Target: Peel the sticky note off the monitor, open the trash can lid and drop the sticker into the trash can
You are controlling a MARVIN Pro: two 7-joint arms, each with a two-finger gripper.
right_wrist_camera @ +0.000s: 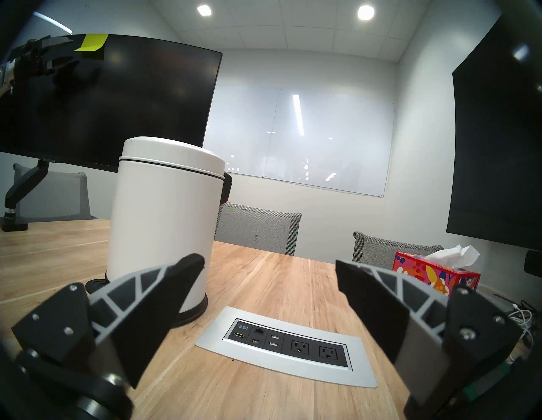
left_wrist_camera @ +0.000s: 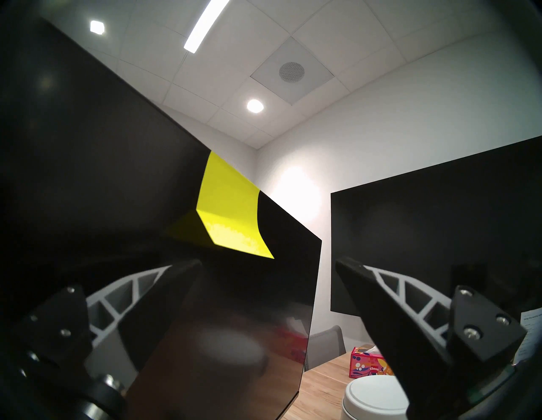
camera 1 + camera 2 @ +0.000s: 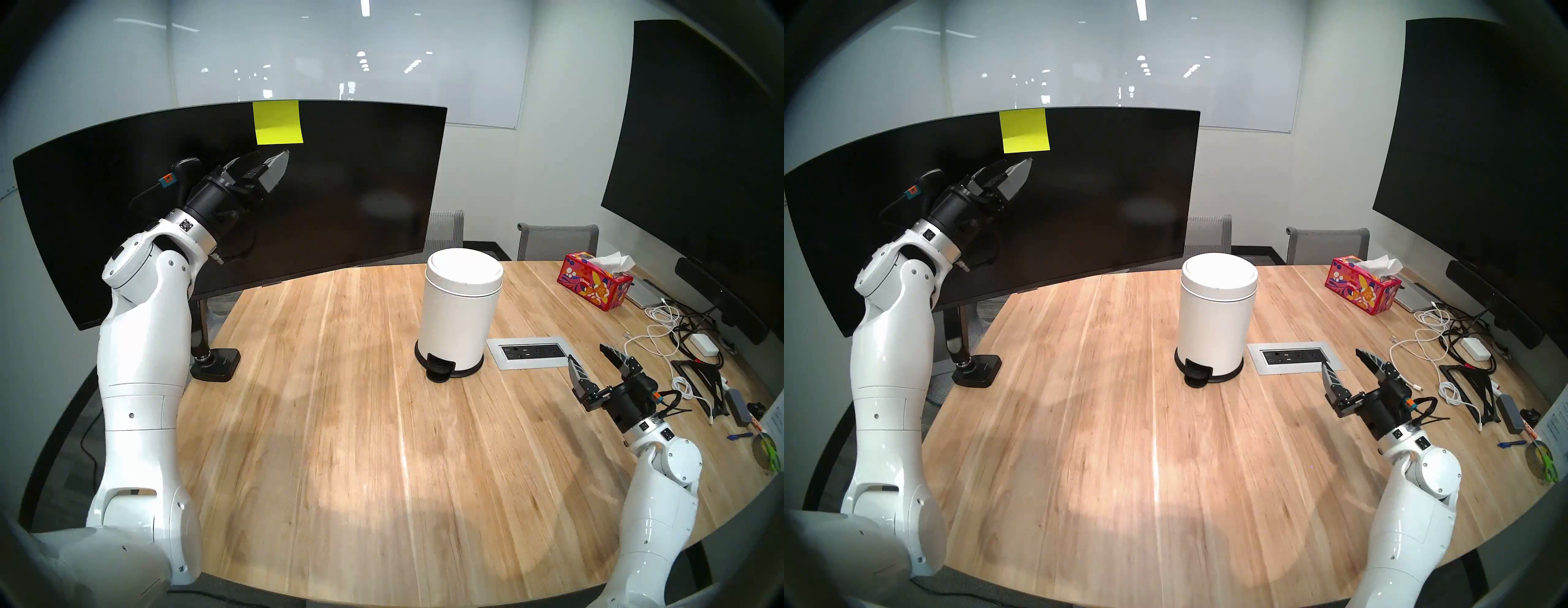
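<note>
head views: sticky note [image 3: 278, 122] hangs at the monitor [image 3: 339, 191] top edge, just above the left gripper [image 3: 280, 163], the nearer one. left wrist: fingers spread below the note's curling free lower edge. right wrist: right gripper [image 1: 269, 275] spread beside the trash can [image 1: 164, 223], lid shut.

Wood table [image 3: 339, 446]: trash can [image 3: 460, 322], tissue box [image 3: 594, 286], cables [image 3: 674, 331]

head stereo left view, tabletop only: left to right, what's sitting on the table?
Monitor stand base → trash can → power outlet panel → tissue box → tangle of cables at the far right.
</note>
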